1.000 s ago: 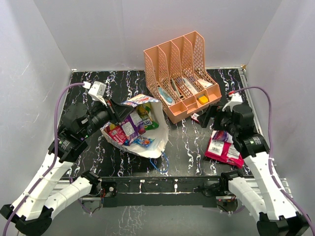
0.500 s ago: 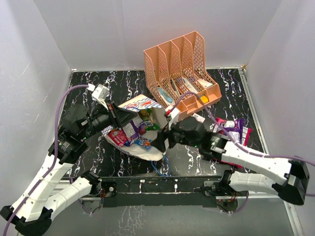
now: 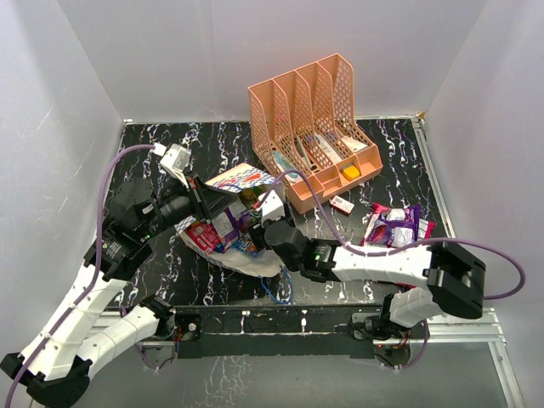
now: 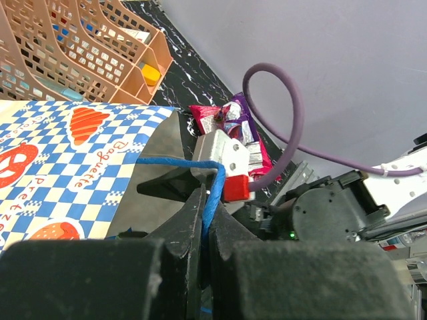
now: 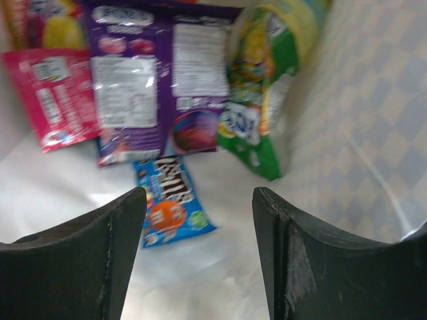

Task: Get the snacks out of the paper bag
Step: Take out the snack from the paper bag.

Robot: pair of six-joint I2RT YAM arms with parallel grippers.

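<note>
Left pincer clamps blue cord; right pincer gapes inside paper bag; marbled black table, white walls.

Top cam's high behind the arm bases, looking down toward 12 o'clock over the whole table. Left wrist cam hugs the paper bag, facing 3 o'clock; right wrist cam's close inside that bag, facing 9.
</note>
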